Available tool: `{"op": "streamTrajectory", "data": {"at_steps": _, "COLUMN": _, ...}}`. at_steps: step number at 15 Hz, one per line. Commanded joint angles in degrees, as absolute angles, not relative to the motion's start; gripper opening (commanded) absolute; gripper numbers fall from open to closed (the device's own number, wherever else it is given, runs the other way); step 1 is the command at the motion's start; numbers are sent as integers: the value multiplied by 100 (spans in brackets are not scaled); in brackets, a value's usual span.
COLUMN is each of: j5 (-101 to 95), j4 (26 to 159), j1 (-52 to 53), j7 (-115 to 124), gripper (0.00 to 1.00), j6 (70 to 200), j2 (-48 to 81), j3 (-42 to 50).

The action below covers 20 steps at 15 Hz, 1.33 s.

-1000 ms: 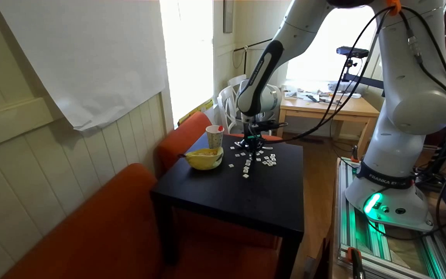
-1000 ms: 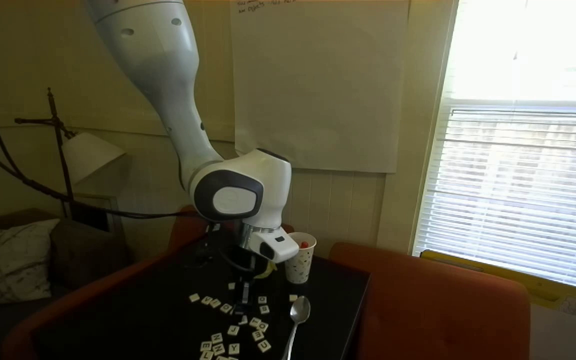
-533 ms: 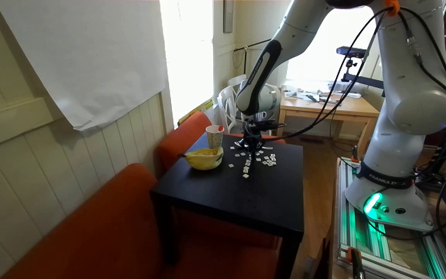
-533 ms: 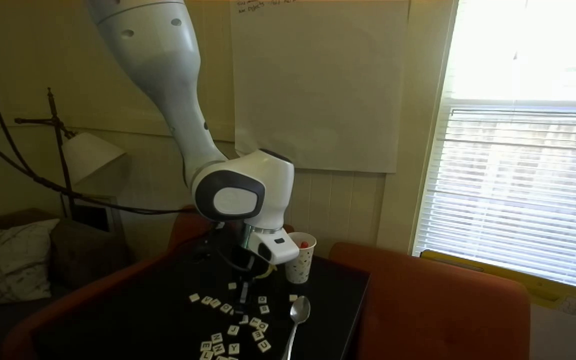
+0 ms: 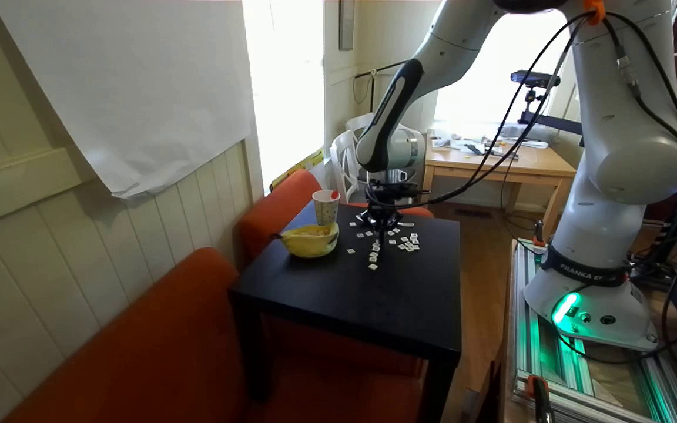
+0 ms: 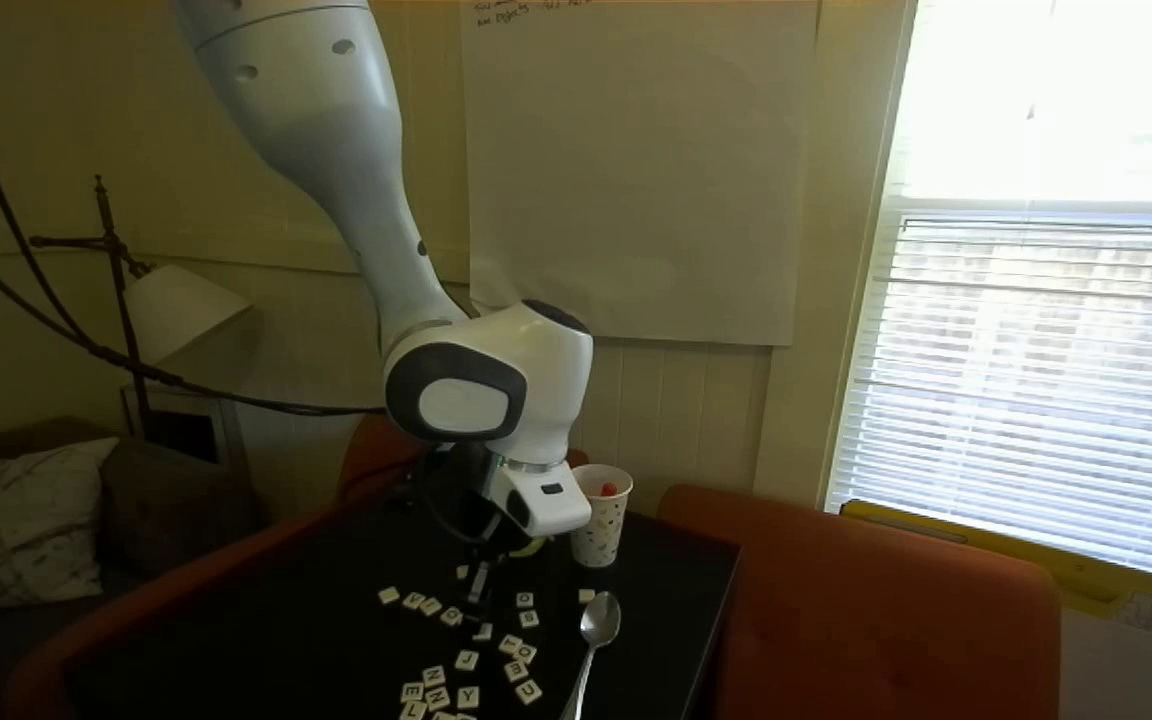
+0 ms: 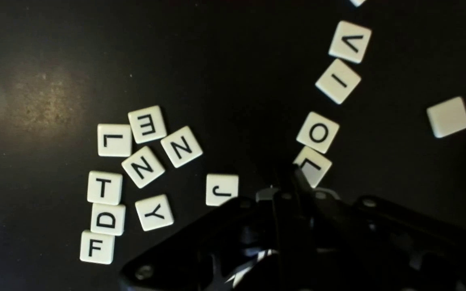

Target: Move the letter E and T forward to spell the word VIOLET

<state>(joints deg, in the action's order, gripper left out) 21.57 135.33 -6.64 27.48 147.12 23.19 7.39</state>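
Tiles V, I, O and L form a slanting row in the wrist view, L against O. My gripper is shut, its dark fingertips overlapping L's corner in the picture; touch cannot be told. One E lies at left beside two N tiles, and one T lies above a D tile. In an exterior view another tile looks like E, and one looks like T. A tile just beyond the gripper has no readable letter.
Loose J and Y tiles lie near my gripper, and a blank tile sits right of the row. A yellow bowl, patterned cup and spoon share the black table.
My arm has shifted slightly, and the shut gripper has turned a little. The tile beside its fingertips appears slightly shifted or less covered. Other tiles look unmoved.
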Motion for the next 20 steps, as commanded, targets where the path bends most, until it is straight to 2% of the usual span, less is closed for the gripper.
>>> {"op": "streamTrajectory", "data": {"at_steps": 1, "j5": 2399, "j4": 13395, "j1": -683, "j7": 2884, "gripper": 2, "j6": 14702, "j2": 2451, "j3": 748}}
{"op": "streamTrajectory", "data": {"at_steps": 20, "j5": 3438, "j4": 13426, "j1": -932, "j7": 3279, "gripper": 3, "j6": 14568, "j2": 2429, "j3": 699}}
